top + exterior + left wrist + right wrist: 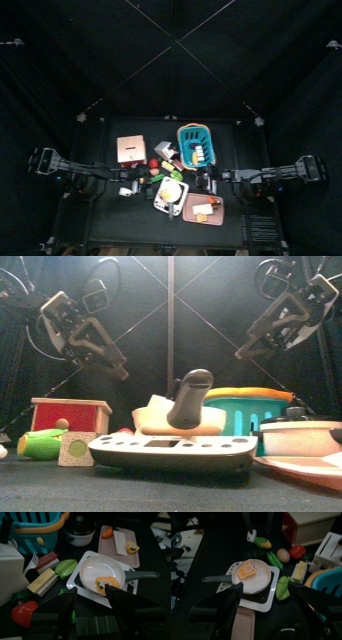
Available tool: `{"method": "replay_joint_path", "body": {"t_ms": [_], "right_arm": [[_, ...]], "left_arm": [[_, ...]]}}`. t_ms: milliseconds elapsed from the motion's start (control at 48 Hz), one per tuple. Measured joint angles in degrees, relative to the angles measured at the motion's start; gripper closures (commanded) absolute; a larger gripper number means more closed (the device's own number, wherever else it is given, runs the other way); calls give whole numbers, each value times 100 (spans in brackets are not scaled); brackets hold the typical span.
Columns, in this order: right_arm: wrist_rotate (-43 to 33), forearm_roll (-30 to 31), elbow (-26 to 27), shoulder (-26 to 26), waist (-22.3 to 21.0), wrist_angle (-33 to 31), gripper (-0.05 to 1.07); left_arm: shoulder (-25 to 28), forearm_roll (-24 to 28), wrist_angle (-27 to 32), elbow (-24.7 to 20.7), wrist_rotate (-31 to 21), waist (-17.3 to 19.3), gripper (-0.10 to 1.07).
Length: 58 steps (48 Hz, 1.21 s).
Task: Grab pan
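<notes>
White pan (101,573), teal basket (197,137)

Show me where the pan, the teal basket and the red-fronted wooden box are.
pan (101,573), left wrist view, on its pale inner bowl.
teal basket (195,141), top view, on its rim.
red-fronted wooden box (70,414), front view, on its red front face.

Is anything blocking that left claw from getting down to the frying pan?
Nothing visible does. The left gripper hangs open to the left of the pan, which sits uncovered on the small stove, its handle sticking out free.
</notes>
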<state>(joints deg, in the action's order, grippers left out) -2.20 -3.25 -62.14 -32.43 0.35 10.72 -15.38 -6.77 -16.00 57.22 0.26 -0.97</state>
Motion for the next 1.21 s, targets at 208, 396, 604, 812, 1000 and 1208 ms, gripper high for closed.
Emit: {"method": "replay_joint_path", "body": {"t_ms": [208, 396, 604, 812, 1000, 1208], "right_arm": [[0, 378, 0, 378, -149, 483, 2], [0, 650, 141, 773, -299, 554, 2], [0, 738, 246, 879, -404, 642, 2], [9, 765, 246, 888, -413, 712, 2], [18, 835, 246, 888, -439, 712, 2], [18, 853, 220, 879, -457, 712, 2]], "left_arm": [[844, 9, 70, -589, 0, 158, 13], [1362, 9, 105, -1002, -9, 246, 13], [1775, -18, 167, -1318, 0, 360, 13], [1995, -18, 439, -1538, -9, 352, 13], [2109, -26, 817, -1731, -9, 334, 13], [2232, -26, 1002, -1819, 0, 325, 15]]}}
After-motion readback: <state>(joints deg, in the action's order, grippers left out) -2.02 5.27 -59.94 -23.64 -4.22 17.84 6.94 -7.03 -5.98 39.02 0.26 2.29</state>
